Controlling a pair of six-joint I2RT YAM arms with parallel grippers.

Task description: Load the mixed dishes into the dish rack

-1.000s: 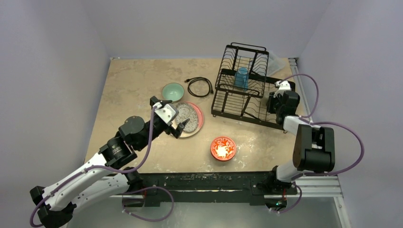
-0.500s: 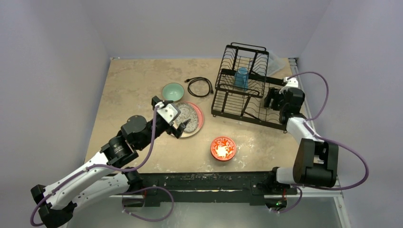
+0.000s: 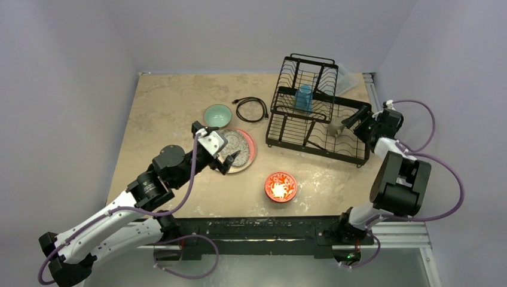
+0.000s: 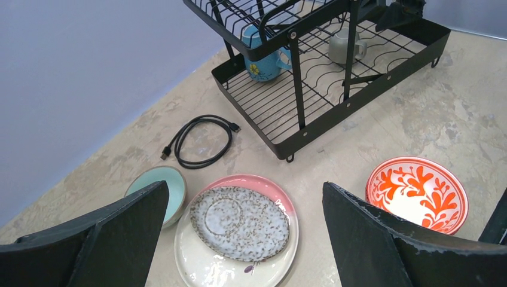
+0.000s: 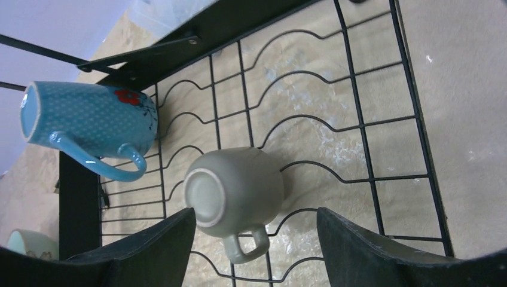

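The small grey mug (image 5: 236, 188) was seen standing upside down on the dish rack's (image 4: 359, 100) lower tier; the right gripper (image 5: 256, 224) was spread wide near it; the left gripper (image 4: 244, 197) was spread wide above the grey speckled oval dish (image 4: 242, 222).

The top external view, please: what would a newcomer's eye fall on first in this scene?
The black two-tier dish rack at the far right dominates, with a blue cup and a grey mug on its lower tier. Nearer, a bright red-orange bowl sits alone on the table, and left of it a speckled dish lies on a pink-edged plate.
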